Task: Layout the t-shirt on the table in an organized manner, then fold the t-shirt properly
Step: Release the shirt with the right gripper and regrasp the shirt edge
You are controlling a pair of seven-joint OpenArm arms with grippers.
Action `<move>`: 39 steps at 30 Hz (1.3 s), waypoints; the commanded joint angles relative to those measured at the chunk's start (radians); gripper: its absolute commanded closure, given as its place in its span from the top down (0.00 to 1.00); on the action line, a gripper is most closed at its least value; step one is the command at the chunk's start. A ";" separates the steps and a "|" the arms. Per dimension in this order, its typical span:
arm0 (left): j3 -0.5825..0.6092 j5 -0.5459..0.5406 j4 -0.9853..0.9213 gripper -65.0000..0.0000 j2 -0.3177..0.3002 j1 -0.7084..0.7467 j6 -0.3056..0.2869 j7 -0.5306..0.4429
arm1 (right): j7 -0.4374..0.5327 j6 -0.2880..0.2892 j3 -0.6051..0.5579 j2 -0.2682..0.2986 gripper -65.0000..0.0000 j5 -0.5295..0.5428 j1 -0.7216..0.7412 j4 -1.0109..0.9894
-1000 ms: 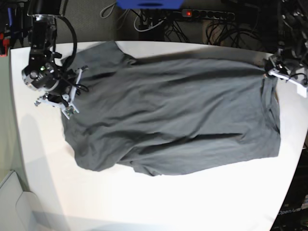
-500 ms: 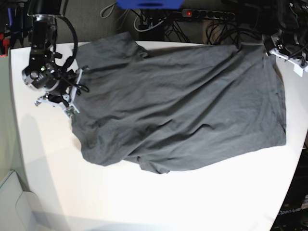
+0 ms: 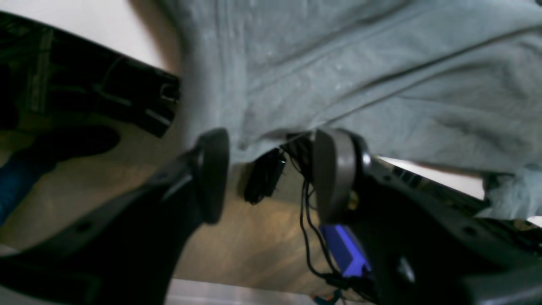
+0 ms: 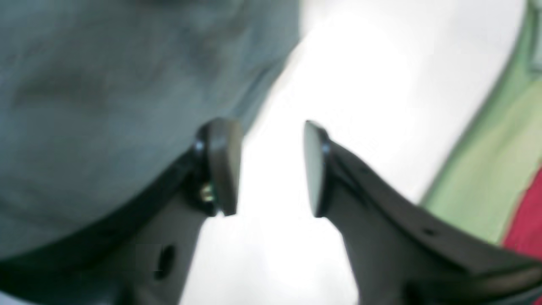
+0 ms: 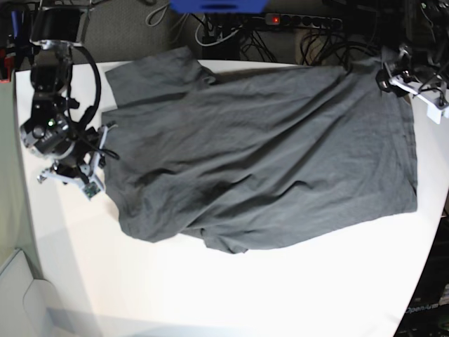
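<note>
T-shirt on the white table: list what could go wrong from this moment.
1. The t-shirt overhangs the table at its far edge, so it may slide off.
2. Both the left gripper and the right gripper are open, gripping no cloth; a blind close may miss the cloth.
3. The near hem is bunched under itself, so folding now would likely trap wrinkles.

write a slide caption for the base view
Dark t-shirt spread creased across the white table, the right gripper and left gripper open at opposite edges.
</note>
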 commanded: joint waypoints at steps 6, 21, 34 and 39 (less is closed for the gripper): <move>-0.008 -0.031 0.014 0.49 0.005 -0.020 0.022 -0.054 | 0.029 -0.005 -0.019 0.040 0.55 0.005 0.278 -0.187; 0.003 -0.026 0.008 0.73 -0.026 -0.163 0.022 -0.059 | 0.353 -0.005 -0.229 0.012 0.55 0.005 0.608 -0.816; 0.015 -0.023 0.008 0.73 -0.064 -0.178 0.025 -0.062 | 0.479 -0.005 -0.229 -0.006 0.40 0.003 0.629 -1.065; 0.015 -0.018 0.008 0.73 -0.001 -0.180 0.027 -0.068 | 0.419 -0.005 -0.229 -0.022 0.00 0.003 0.537 -0.875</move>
